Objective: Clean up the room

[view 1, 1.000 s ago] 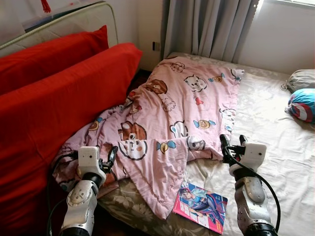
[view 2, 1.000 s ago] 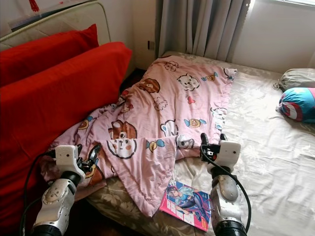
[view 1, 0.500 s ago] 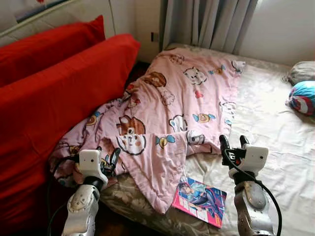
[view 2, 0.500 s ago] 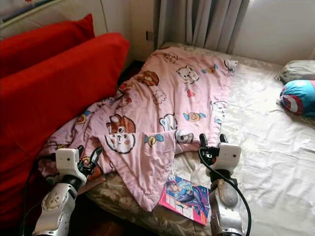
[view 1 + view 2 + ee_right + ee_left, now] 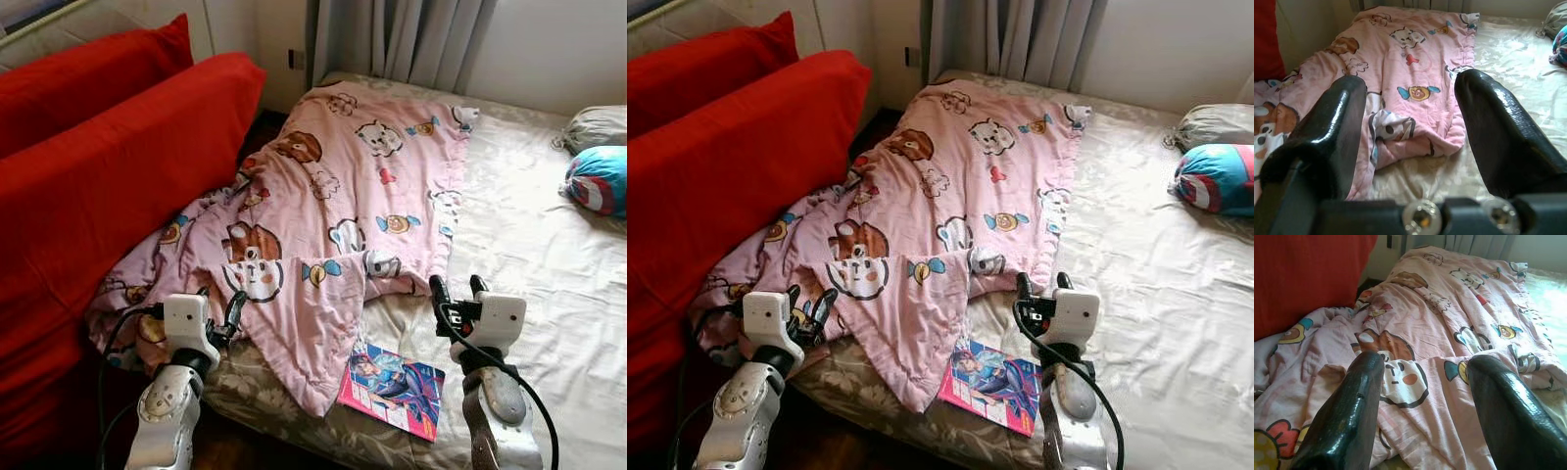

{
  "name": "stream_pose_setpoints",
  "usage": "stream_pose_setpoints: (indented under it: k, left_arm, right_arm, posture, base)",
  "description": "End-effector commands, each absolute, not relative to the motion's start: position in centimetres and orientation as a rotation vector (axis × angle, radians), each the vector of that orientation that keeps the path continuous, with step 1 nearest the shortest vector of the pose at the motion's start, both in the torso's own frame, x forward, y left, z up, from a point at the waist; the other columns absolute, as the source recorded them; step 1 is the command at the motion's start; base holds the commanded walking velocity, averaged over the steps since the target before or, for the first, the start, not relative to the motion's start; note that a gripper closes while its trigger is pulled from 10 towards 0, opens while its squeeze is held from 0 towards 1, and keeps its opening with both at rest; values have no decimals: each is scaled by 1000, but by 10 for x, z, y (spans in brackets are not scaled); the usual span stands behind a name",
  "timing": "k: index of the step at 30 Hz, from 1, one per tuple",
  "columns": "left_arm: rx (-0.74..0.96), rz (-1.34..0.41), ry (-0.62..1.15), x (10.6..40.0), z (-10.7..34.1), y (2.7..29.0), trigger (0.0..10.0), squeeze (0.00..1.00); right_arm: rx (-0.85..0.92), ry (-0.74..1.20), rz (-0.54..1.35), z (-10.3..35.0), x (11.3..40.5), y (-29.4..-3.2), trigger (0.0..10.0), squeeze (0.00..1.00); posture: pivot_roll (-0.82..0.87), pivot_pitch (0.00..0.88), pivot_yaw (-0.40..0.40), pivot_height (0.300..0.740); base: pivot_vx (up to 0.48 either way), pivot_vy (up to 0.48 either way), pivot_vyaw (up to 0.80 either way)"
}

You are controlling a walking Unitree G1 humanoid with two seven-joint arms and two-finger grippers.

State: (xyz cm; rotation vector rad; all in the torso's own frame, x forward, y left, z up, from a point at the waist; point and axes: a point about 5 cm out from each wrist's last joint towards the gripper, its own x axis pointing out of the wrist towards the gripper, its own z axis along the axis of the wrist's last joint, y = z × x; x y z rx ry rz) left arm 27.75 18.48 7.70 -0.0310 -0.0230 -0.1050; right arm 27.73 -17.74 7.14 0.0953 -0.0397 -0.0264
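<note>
A crumpled pink blanket (image 5: 343, 196) with cartoon animals lies across the left half of the bed (image 5: 529, 245), and one corner hangs over the near edge. A colourful magazine (image 5: 392, 385) lies flat on the sheet by the near edge, just right of that hanging corner. My left gripper (image 5: 220, 308) is open and held low over the blanket's near left folds (image 5: 1400, 377). My right gripper (image 5: 457, 292) is open above the bare sheet, just right of the magazine, and points at the blanket's edge (image 5: 1410, 132). Neither gripper holds anything.
Two big red cushions (image 5: 108, 166) stand against the bed's left side. A blue round pillow (image 5: 598, 181) and a grey pillow (image 5: 596, 125) lie at the far right of the bed. Grey curtains (image 5: 392, 39) hang behind. Dark floor (image 5: 255, 446) shows under the bed's near edge.
The whole picture has shifted as the head camera moved closer and tilted down. Both grippers keep the same open pose, and nothing on the bed has moved.
</note>
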Motion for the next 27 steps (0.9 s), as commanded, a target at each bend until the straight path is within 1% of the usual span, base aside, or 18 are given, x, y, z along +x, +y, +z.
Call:
stream_pose_setpoints:
  k: [1,7,10,15,25,27]
  left_arm:
    - [-31,-106,-3,273,74,185,10000,0]
    - [-34,-110,4,271,74,182,10000,0]
    - [-34,-109,4,272,74,181,10000,0]
    - [-31,-113,4,273,77,180,10000,0]
    - [-36,-122,10,271,77,177,10000,0]
    - [-36,-121,11,270,77,177,10000,0]
  right_arm:
    - [89,-33,-31,72,274,-178,10000,0]
    - [89,0,-23,70,276,-175,10000,0]
    - [85,-3,-17,70,279,-174,10000,0]
    - [89,-29,-16,75,280,-174,10000,0]
    - [85,4,-12,71,276,-172,10000,0]
    - [83,-6,-3,72,276,-172,10000,0]
  posture:
    - [26,167,-53,680]
    - [35,161,-58,680]
    - [40,155,-58,660]
    - [33,168,-52,660]
    - [31,180,-51,660]
    - [30,181,-51,650]
  base:
    - [0,0,0]
    - [0,0,0]
    - [0,0,0]
    - [0,0,0]
    - [0,0,0]
    - [0,0,0]
